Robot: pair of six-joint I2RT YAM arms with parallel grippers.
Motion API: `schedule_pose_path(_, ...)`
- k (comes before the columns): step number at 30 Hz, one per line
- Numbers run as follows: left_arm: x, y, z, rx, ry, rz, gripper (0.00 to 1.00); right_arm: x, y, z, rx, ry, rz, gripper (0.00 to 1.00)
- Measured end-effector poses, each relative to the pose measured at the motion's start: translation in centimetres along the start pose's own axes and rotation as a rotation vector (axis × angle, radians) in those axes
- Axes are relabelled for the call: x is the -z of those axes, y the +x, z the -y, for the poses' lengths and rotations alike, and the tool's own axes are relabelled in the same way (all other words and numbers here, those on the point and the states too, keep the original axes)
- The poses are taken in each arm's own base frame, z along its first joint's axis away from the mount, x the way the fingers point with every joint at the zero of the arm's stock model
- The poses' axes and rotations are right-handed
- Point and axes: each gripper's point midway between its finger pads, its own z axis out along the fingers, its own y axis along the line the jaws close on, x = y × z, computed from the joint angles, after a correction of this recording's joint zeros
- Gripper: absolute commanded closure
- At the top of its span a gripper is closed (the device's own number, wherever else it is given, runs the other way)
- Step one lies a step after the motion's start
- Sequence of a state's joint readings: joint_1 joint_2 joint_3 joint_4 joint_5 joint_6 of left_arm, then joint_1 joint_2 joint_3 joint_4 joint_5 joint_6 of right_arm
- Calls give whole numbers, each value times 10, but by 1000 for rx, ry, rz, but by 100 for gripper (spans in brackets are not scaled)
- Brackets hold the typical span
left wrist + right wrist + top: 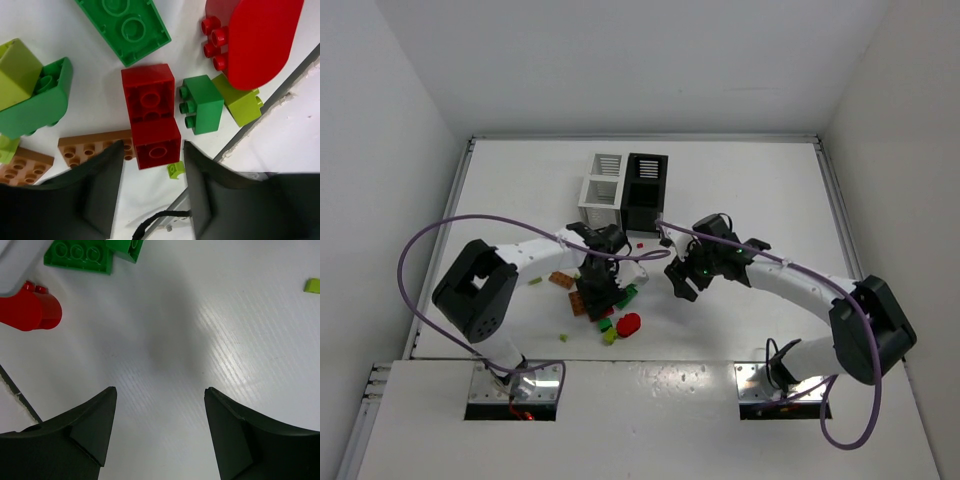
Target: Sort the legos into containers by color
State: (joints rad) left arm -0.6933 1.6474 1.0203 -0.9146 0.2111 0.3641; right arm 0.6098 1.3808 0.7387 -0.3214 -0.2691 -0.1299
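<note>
Legos (629, 322) lie clustered beneath the left gripper (152, 152), its jaws part-open astride a red brick (156, 140), seemingly not yet pinching; next: close squarely, lift toward the containers (623, 190). Right gripper (160, 400): jaws wide, empty.

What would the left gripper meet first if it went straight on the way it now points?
The left gripper would most likely meet the nearer red brick, framed between its open jaws, though depth is unclear.

White-shelled left arm (535, 255) and right arm (800, 285), bulky black joint blocks (475, 290), thin purple cables (402, 268), matte black wedge-shaped fingers (95, 200), silver base plates (515, 385).
</note>
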Motion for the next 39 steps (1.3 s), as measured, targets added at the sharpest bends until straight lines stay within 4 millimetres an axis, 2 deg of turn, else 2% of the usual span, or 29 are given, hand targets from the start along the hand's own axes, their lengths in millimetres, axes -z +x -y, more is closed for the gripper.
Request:
schedule_pose_path(3,-3,-1,0,4,5,-3,61,-1,1,0,-2,-2,-6,29)
schedule_pose_path(4,-4,-1,0,7,5,-1,69,-1,2,0,-4,-1,-6,29)
schedule_pose_path(6,-3,-2,0,9,6,1,77,0,2,2,-7,1,-6,29)
schedule_pose_path(7,-3,-2,0,10,5,3,85,0,2,2,-8,2,-6,29)
schedule_pose_path(9,-3,-3,0,15,6,5,89,-1,2,2,-13,1,-7,29)
schedule_pose_path(12,-3,-7,3,21,23,27,90,-1,0,-1,-40,-20,-1,29)
schedule_pose_path(15,4,-18,9,29,77,108,90,1,-11,-9,-67,-78,35,29)
schedule_pose_path(21,55,-50,30,-43,167,396,90,0,-48,-42,-94,-324,122,23)
schedule_pose_path(23,66,-55,41,-89,204,453,90,-1,-60,-52,-82,-398,139,21)
schedule_pose_path(27,71,-57,57,-138,297,490,92,1,-87,-61,-46,-488,183,21)
schedule_pose_path(31,79,-56,63,-151,373,532,92,5,-105,-67,-12,-546,221,20)
schedule_pose_path(35,89,-57,59,-147,440,580,92,9,-112,-77,43,-599,238,20)
schedule_pose_path(39,95,-52,51,-119,479,626,92,13,-107,-88,71,-652,230,20)
